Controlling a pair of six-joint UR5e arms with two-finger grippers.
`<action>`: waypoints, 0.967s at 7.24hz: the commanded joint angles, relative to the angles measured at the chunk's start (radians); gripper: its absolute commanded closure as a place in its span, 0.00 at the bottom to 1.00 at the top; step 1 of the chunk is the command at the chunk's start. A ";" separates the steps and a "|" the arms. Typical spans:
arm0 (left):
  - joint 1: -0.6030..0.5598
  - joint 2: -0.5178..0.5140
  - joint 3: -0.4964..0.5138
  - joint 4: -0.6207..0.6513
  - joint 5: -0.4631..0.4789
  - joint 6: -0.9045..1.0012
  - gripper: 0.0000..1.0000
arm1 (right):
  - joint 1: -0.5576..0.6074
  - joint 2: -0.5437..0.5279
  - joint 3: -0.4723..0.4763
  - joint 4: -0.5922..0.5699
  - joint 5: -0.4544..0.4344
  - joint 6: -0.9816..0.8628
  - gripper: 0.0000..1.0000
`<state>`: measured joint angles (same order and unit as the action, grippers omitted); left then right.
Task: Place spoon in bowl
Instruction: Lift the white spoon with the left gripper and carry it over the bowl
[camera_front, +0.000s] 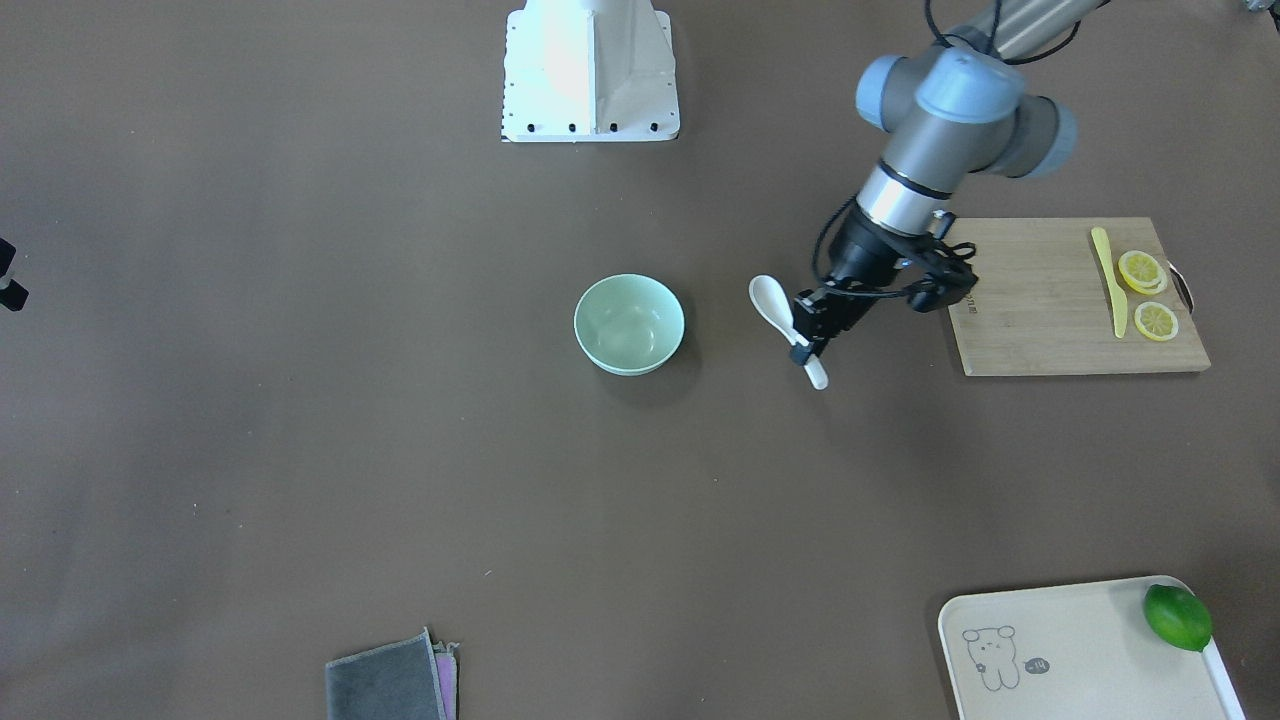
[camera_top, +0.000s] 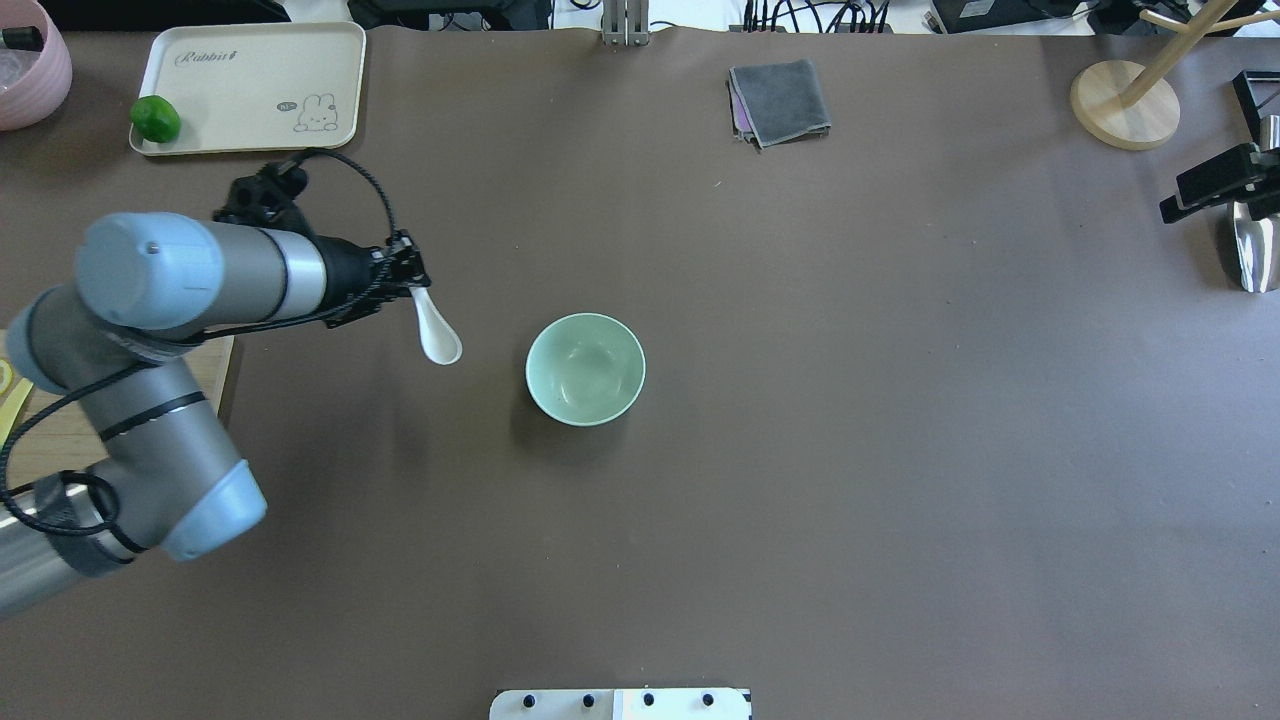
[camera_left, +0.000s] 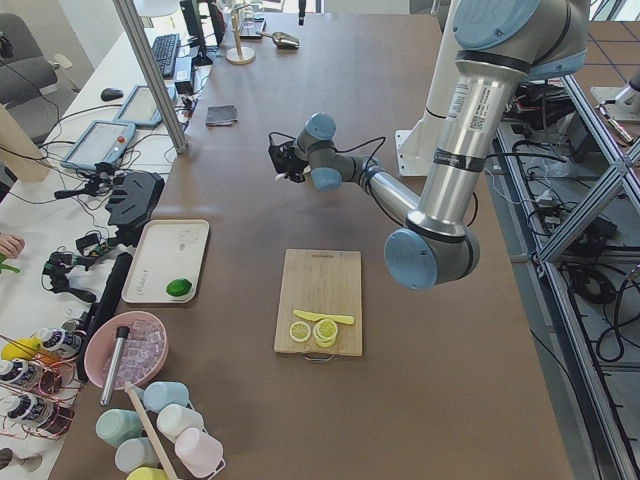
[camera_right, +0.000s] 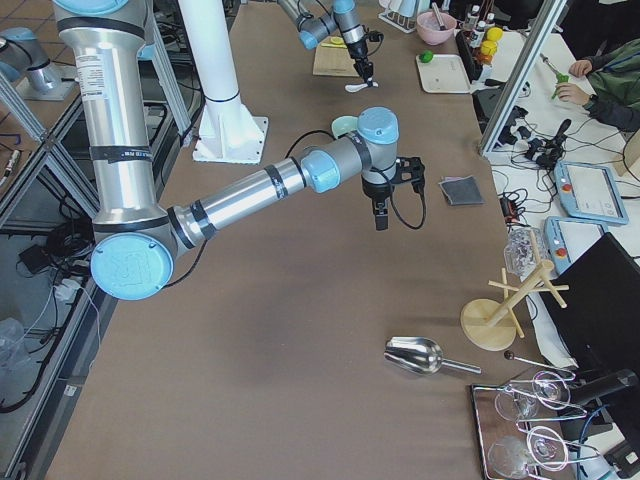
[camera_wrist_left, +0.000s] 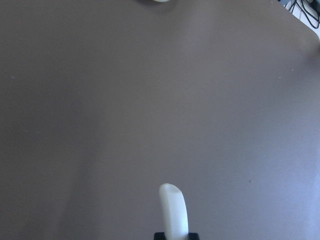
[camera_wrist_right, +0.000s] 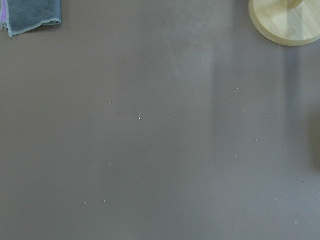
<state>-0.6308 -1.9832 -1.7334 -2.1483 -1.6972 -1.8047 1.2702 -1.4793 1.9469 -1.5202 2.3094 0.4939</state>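
The pale mint-green bowl (camera_front: 629, 325) stands upright near the table's middle and also shows in the overhead view (camera_top: 585, 368). My left gripper (camera_front: 810, 333) (camera_top: 408, 277) is shut on the handle of the white spoon (camera_front: 772, 300) (camera_top: 438, 338). It holds the spoon beside the bowl on the robot's left, a short gap away, with the scoop toward the robot. The left wrist view shows only the handle end (camera_wrist_left: 173, 207) over bare table. My right gripper (camera_top: 1215, 185) is at the overhead view's right edge, high above the table. Its jaws are open.
A wooden cutting board (camera_front: 1040, 300) with lemon slices and a yellow knife (camera_front: 1108, 280) lies behind the left arm. A cream tray (camera_top: 250, 85) holds a lime (camera_top: 155, 118). A grey cloth (camera_top: 780, 100) is near the table's edge, and a wooden stand (camera_top: 1125, 105) and a metal scoop (camera_top: 1250, 250) are at the far right.
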 joint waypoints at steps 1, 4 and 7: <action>0.109 -0.205 0.055 0.175 0.135 -0.116 1.00 | 0.001 -0.001 0.000 0.000 0.002 0.000 0.00; 0.160 -0.237 0.109 0.171 0.192 -0.098 0.23 | 0.001 -0.003 0.001 0.000 -0.001 0.000 0.00; 0.142 -0.116 -0.039 0.192 0.141 0.151 0.02 | 0.005 -0.015 0.001 0.000 -0.008 -0.001 0.00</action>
<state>-0.4801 -2.1697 -1.6854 -1.9683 -1.5239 -1.7781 1.2728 -1.4849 1.9482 -1.5202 2.3043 0.4936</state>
